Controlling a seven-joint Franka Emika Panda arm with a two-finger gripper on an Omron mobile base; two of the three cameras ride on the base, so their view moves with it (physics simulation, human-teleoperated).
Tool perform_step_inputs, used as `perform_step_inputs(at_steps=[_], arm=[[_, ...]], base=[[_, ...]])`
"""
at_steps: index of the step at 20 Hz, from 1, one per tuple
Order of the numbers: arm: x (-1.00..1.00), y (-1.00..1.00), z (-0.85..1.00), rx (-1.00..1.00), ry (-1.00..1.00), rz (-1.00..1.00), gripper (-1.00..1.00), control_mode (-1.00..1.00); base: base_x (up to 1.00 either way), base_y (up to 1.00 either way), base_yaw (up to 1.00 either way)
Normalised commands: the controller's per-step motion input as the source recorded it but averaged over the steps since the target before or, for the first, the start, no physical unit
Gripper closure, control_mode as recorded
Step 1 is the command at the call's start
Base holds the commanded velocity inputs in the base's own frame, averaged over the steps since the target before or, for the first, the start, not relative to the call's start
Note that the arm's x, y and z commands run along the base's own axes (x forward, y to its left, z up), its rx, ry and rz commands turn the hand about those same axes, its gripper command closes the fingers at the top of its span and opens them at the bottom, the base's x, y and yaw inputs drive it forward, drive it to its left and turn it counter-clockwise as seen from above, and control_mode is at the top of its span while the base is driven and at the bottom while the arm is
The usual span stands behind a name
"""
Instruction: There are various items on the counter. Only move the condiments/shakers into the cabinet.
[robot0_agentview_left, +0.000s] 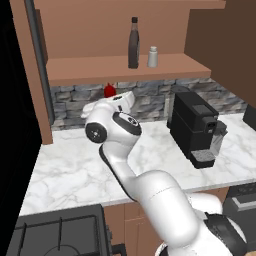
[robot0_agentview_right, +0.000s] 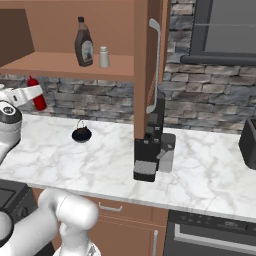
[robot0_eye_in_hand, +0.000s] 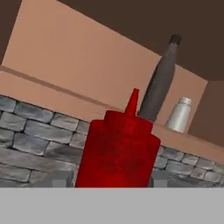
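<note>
The slim red squeeze bottle stands upright between my fingers, and my gripper is shut on it. In the right base view the red bottle is at the stone backsplash over the far left of the marble counter; I cannot tell whether it touches the slab. The dark brown bottle and the pale shaker stand side by side on the cabinet shelf, above and to the right of my gripper. On the counter lies the round black object.
A black coffee machine stands on the counter to the right. The open cabinet door hangs beside the shelf. The black stove top lies at the near left, and a dark appliance sits at the far right.
</note>
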Motion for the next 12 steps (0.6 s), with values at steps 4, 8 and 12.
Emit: perform_step_inputs(at_steps=[4, 8, 12], arm=[[-0.18, 0.03, 0.79, 0.0, -0.18, 0.04, 1.0, -1.0], [-0.02, 0.06, 0.59, 0.07, -0.11, -0.02, 1.0, -1.0], [0.0, 0.0, 0.34, 0.24, 0.0, 0.0, 1.0, -1.0]], base=[[0.0, 0.0, 0.0], [0.0, 0.0, 0.0], [0.0, 0.0, 0.0]])
